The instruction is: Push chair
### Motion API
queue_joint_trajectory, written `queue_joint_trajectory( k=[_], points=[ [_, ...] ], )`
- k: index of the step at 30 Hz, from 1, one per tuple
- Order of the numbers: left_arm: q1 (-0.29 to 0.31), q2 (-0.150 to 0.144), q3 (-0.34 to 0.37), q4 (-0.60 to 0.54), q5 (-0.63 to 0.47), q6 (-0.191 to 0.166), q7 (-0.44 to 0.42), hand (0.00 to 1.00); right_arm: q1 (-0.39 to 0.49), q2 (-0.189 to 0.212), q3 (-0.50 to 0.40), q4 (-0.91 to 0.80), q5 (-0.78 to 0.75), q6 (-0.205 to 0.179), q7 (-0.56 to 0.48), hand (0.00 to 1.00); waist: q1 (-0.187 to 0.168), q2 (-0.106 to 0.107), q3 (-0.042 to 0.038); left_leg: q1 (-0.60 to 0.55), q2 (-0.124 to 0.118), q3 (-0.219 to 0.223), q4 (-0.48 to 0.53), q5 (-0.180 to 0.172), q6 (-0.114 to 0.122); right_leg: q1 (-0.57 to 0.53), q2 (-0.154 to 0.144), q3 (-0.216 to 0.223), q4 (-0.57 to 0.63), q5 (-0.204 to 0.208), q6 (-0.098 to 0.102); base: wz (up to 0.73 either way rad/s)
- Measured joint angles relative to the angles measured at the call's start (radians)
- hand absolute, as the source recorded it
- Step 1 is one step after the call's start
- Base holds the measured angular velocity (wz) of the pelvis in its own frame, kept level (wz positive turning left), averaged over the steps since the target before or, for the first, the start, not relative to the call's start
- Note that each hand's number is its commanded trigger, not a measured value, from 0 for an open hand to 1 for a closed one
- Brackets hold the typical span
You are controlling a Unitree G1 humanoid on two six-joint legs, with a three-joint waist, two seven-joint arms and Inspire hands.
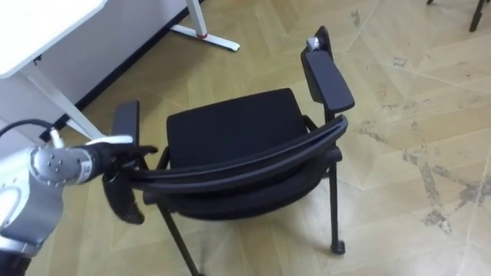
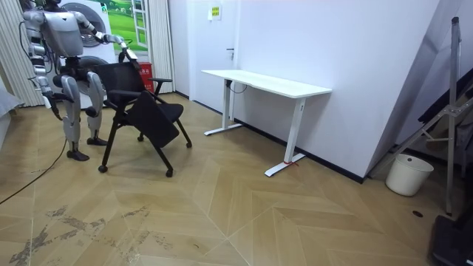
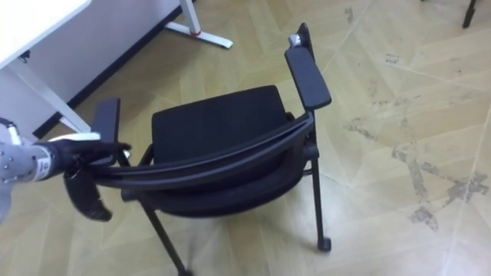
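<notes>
A black chair with a padded seat, two armrests and a curved backrest stands on the wooden floor in front of me, its seat facing the desk. My left hand is open at the left end of the backrest's top edge, with one finger above the rim and the other below it. In the room view I stand right behind the chair, left arm reaching to its back, and my right hand hangs by my side.
A white desk stands ahead on the left, its foot near the chair. In the room view the desk is along the wall, with a white bucket and a leaning stand further right.
</notes>
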State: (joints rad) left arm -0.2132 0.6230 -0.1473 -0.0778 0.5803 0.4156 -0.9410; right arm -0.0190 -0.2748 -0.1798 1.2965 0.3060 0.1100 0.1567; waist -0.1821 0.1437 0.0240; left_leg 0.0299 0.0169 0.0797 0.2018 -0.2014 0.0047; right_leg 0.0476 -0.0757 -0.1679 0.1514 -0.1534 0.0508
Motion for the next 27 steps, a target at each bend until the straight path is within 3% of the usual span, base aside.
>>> queue_joint_trajectory(
  k=[6, 12, 27],
  points=[
    [-0.073, 0.048, 0.000, -0.038, 0.003, -0.003, -0.044, 0.00, 0.001, -0.003, -0.002, 0.001, -0.006, -0.013, 0.001, 0.00, -0.001, 0.005, -0.0065, 0.006, 0.002, -0.004, 0.004, 0.000, 0.000, 0.008, 0.001, -0.003, 0.004, -0.001, -0.001, 0.02],
    [-0.077, 0.089, 0.000, -0.147, 0.004, -0.001, -0.099, 0.00, 0.001, -0.004, -0.017, 0.032, -0.014, -0.012, 0.030, 0.00, 0.003, 0.003, -0.0074, 0.018, 0.001, -0.004, 0.001, 0.000, 0.000, 0.020, 0.000, -0.011, 0.004, -0.001, -0.001, 0.02],
    [-0.077, 0.096, -0.019, -0.288, 0.001, 0.001, -0.142, 0.00, 0.007, -0.006, -0.007, 0.036, -0.010, -0.011, 0.027, 0.00, 0.018, 0.009, -0.0108, 0.020, -0.003, -0.017, -0.003, 0.000, 0.000, 0.022, 0.001, 0.003, 0.005, -0.001, -0.003, 0.01]
  ],
)
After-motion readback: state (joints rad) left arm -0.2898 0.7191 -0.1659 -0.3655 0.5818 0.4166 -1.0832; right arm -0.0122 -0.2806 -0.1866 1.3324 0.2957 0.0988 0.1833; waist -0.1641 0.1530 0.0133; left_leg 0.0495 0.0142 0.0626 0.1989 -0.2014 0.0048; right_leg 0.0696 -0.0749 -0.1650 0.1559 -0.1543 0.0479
